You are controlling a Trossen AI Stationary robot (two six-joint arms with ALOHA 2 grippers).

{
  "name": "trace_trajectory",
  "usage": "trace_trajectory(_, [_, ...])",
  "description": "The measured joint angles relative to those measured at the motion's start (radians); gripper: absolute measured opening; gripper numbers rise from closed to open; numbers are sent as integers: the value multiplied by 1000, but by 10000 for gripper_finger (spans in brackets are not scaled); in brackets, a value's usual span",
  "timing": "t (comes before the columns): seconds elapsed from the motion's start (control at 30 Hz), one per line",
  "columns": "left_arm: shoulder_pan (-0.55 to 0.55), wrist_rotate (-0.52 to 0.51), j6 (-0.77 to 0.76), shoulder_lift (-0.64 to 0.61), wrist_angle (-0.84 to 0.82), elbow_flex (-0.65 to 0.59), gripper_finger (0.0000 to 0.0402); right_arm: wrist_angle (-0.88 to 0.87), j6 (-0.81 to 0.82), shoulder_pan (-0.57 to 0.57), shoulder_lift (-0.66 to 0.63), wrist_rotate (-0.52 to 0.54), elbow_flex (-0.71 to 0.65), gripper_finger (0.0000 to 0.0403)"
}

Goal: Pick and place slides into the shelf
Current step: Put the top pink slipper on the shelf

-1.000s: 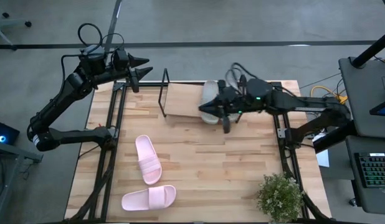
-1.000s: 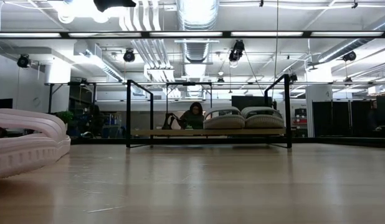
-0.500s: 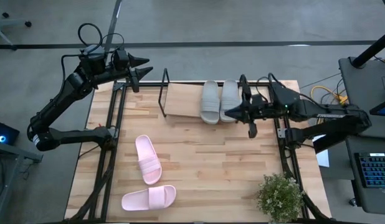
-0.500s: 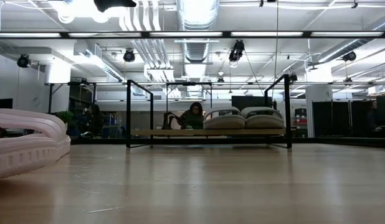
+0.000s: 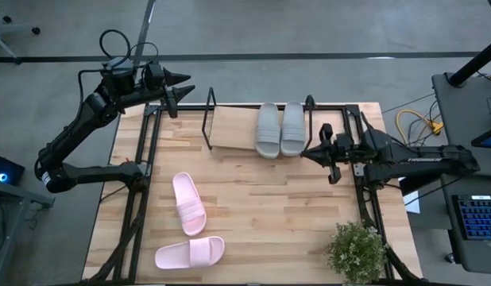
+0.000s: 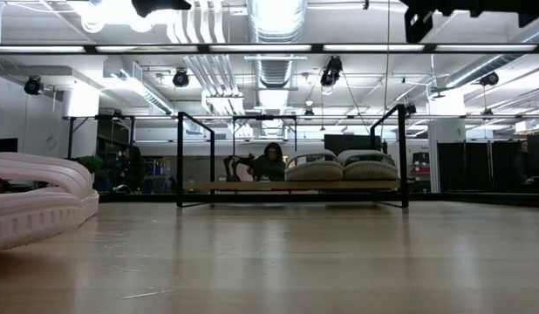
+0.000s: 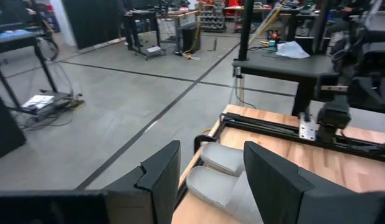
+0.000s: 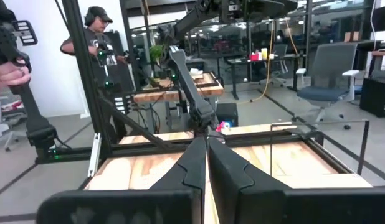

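Two light grey slides (image 5: 280,129) lie side by side, soles down, on the right part of the shelf's wood board (image 5: 230,127); the low view shows the grey slides (image 6: 339,166) between the shelf's black uprights (image 6: 179,157). Two pale pink slides (image 5: 189,203) (image 5: 190,252) lie on the tabletop near its left near corner; one pink slide (image 6: 34,205) fills the low view's left edge. My right gripper (image 5: 304,152) (image 8: 206,146) is shut and hovers just right of the shelf. My left gripper (image 5: 190,85) (image 7: 211,180) is open above the shelf's far left corner.
A small potted plant (image 5: 357,250) stands at the table's near right corner. The shelf's left half is bare board. A person with a headset (image 8: 99,37) and a hand (image 8: 12,68) show beyond the table. Bare tabletop lies between the pink slides and the plant.
My right gripper has drawn back from above the grey slides toward the table's right edge, uncovering the right-hand grey slide. Both grey slides stay on the shelf board. The left arm has kept still.
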Motion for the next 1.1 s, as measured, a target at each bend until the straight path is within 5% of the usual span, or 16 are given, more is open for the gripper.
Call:
trace_trajectory(0.7, [-4, 211, -134, 10, -46, -152, 162, -5, 62, -3, -151, 73, -115, 8])
trace_trajectory(0.97, [-76, 224, -134, -6, -290, -66, 162, -5, 54, -3, -152, 73, -99, 8])
trace_trajectory(1.1, [-155, 142, -155, -7, -416, -29, 162, -4, 54, -3, -151, 75, -99, 9])
